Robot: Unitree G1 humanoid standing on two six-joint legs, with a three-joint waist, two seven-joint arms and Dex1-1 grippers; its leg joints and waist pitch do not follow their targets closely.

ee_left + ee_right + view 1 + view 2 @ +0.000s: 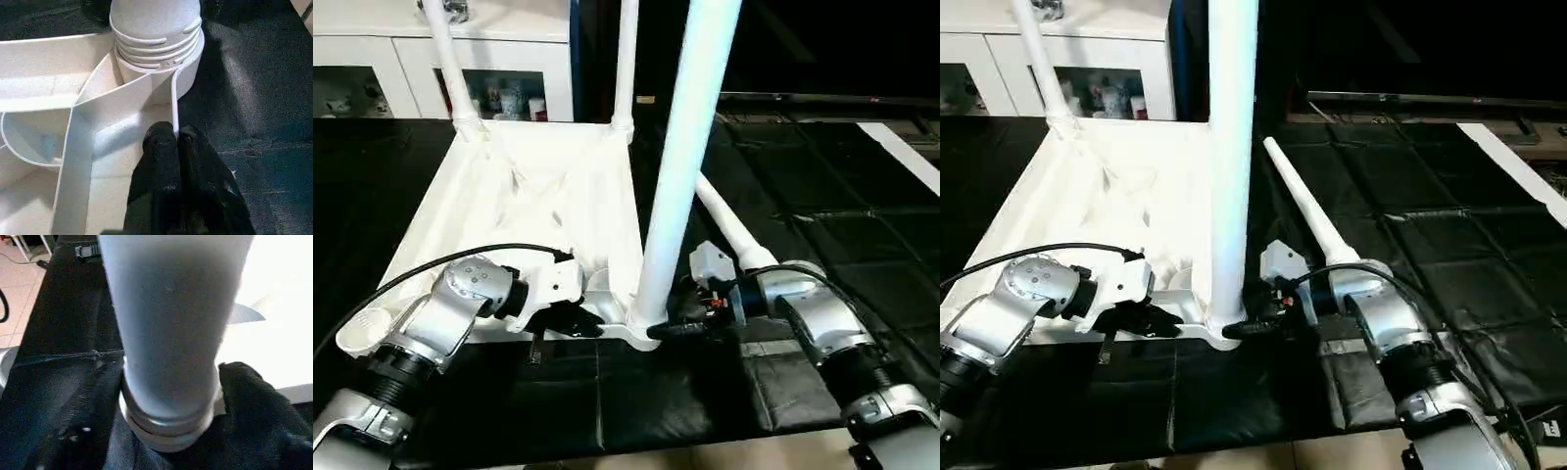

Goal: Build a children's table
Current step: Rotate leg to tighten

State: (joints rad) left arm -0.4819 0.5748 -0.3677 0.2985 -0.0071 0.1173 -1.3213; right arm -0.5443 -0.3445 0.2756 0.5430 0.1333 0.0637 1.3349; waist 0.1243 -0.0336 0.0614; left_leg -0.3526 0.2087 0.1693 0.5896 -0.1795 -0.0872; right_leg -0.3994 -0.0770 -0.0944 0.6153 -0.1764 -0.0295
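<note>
The children's table top (543, 201) lies upside down on a black mat, ribbed side up. Two legs (445, 59) (626, 59) stand in its far corners. A third leg (680, 166) stands upright in the near right corner socket (156, 58). Another leg (729, 225) lies loose on the mat to the right. The near left socket (360, 333) has nothing in it. My left gripper (175, 139) is shut on the top's thin near rim, just left of the standing leg. My right gripper (671, 328) sits at that leg's base (168, 426), reaching in from the right.
A white glass-door cabinet (372, 59) stands behind the table top. The black mat (822, 215) stretches to the right, with a white strip (901, 152) along its far right edge. Pale floor shows past the mat's near edge (1263, 455).
</note>
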